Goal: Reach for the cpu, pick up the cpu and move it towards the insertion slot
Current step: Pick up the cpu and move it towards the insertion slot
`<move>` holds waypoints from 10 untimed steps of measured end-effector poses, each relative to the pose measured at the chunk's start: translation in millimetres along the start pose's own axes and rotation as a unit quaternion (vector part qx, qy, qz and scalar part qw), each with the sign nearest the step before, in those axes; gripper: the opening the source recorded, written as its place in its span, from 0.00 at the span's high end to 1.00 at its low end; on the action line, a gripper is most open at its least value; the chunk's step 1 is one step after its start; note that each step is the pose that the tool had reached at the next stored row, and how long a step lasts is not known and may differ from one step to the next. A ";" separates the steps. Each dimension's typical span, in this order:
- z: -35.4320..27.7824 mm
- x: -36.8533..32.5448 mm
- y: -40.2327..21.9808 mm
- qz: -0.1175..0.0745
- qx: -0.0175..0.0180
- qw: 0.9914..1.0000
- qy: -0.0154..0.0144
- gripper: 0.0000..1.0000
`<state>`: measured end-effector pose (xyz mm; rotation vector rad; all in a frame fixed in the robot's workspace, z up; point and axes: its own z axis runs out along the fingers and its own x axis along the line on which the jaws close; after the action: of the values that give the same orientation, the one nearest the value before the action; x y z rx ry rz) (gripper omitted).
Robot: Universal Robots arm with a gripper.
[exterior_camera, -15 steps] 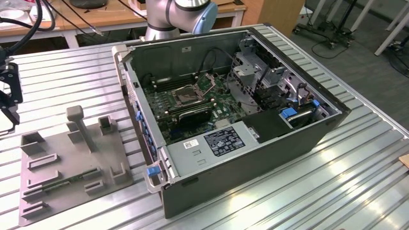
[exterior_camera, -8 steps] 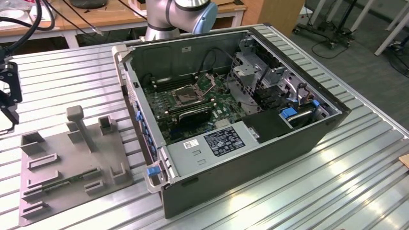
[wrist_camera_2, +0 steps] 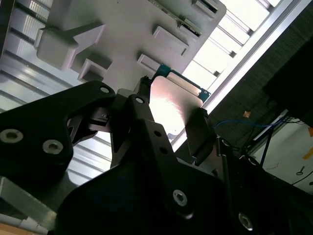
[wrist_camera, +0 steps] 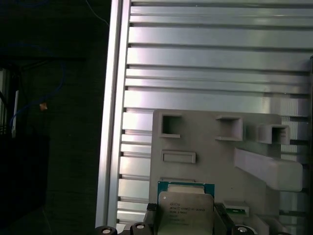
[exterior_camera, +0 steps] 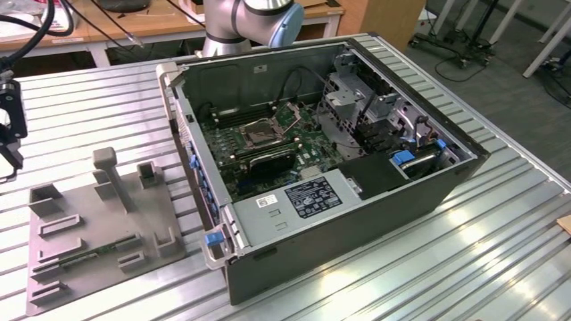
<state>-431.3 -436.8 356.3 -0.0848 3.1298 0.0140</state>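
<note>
Ribbed aluminium forms the worktop [exterior_camera: 499,254], with wooden desks and loose cables behind it and dark floor at the exterior view's right. At the lower left of the exterior view lies the grey plastic fixture [exterior_camera: 98,234], a flat plate with 1 tall post and several small pockets. At the centre stands an open computer case [exterior_camera: 375,227] with its side off, so the green board faces up. The insertion slot [exterior_camera: 261,132], a shiny frame around a dark centre, sits in the upper middle of that board. In the first wrist view the cpu [wrist_camera: 186,208] shows its pale printed face and green rim over one edge of the fixture, apparently raised clear of it. In the second wrist view the tool [wrist_camera_2: 170,115] has its 2 black fingers [wrist_camera_2: 198,129] against opposite edges of the cpu, so it looks clamped on it. Holding it by the edges probably leaves the face and underside untouched and keeps it flat for seating. The cpu is well apart from the insertion slot. Between them stand the fixture's post and the case's near wall with its blue latch [exterior_camera: 214,239]. A metal drive cage and cables [exterior_camera: 357,100] crowd the slot on the exterior view's right.
</note>
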 end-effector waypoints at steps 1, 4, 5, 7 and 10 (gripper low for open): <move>-0.9 0.0 0.0 0.000 0.000 1.000 0.000 0.46; -3.1 0.0 0.0 0.000 0.000 1.000 0.000 0.46; -3.2 0.0 0.0 0.000 0.000 1.000 0.000 0.46; -3.4 0.0 0.0 0.000 0.000 1.000 0.000 0.46; -3.4 0.0 0.0 0.000 0.000 1.000 0.000 0.46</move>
<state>-431.3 -436.8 359.7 -0.0848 3.1297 0.0140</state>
